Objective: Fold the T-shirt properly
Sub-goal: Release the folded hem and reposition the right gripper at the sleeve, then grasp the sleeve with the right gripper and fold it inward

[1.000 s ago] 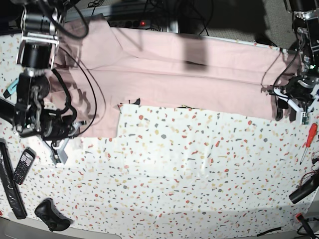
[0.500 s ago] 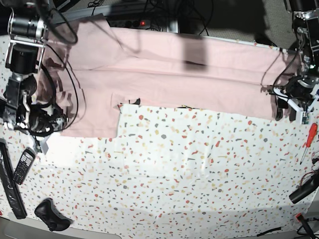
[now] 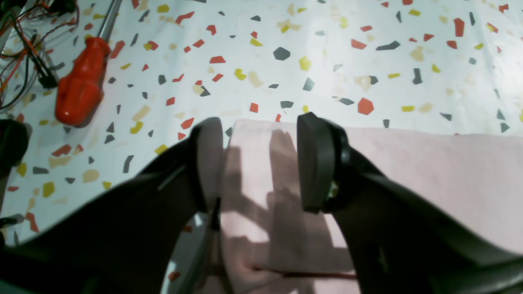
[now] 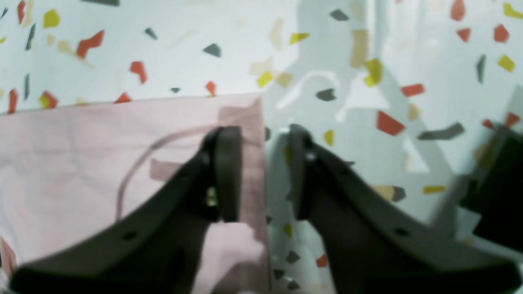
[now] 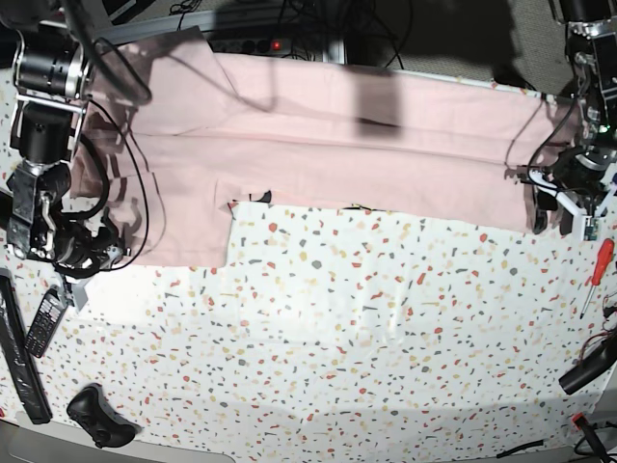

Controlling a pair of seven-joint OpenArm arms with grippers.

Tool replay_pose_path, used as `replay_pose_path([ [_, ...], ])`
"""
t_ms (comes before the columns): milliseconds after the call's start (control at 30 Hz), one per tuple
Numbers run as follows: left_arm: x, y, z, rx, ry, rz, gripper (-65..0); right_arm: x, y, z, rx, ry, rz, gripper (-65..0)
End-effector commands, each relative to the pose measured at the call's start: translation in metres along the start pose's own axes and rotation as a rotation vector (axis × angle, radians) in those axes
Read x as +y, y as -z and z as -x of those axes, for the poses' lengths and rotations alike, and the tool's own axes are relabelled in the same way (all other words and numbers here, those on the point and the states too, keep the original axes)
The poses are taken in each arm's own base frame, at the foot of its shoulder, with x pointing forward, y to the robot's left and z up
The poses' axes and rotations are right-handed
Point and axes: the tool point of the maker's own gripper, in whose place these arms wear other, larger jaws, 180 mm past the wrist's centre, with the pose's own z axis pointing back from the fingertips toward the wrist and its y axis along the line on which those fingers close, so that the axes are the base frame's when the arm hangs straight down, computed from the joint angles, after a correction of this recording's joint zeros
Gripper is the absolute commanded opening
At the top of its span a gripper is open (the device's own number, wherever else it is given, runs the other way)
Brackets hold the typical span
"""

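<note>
Terrazzo table [image 5: 366,328]: one T-shirt [image 5: 366,135], one screwdriver [image 5: 596,275].

T-shirt [image 5: 318,135]: pale pink, plain side up, lying flat in a long folded band across the far part of the speckled tabletop [image 5: 337,347]. One shorter section hangs nearer at one end. Black lettering peeks from under the near edge.

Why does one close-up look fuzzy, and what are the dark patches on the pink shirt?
Right wrist view: soft blur over the T-shirt and right gripper. Left wrist view: sharper, the left gripper casting shadows on the cloth. Base view: edges bowed, a dark shadow across the shirt's top.
</note>
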Motion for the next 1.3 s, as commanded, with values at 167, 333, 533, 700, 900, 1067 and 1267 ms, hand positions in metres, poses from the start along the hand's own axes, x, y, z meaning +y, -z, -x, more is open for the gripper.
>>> replay_pose_path([
  [167,0.007,-0.002,-0.018,-0.052,0.013,-0.013,-37.1,0.004,-0.004,-0.007,0.006,-0.032,-0.011,-65.0],
  [333,0.007,-0.002,-0.018,-0.052,0.013,-0.013,-37.1,0.019,-0.027,-0.036,-0.086,-0.180,-0.026,-65.0],
  [533,0.007,-0.002,-0.018,-0.052,0.013,-0.012,-37.1,0.046,-0.061,-0.039,-0.180,-0.311,-0.019,-65.0],
  [700,0.007,-0.002,-0.018,-0.052,0.013,-0.012,-37.1,0.084,-0.082,-0.016,-0.229,-0.412,-0.049,-65.0],
  [900,0.007,-0.002,-0.016,-0.048,0.013,-0.012,-37.1,0.138,-0.112,0.021,-0.281,-0.496,-0.130,-65.0],
  [1067,0.007,-0.002,-0.015,-0.042,0.013,-0.012,-37.1,0.173,-0.134,0.048,-0.312,-0.521,-0.188,-65.0],
  [1267,0.007,-0.002,-0.015,-0.042,0.013,-0.012,-37.1,0.196,-0.148,0.078,-0.302,-0.511,-0.236,-65.0],
])
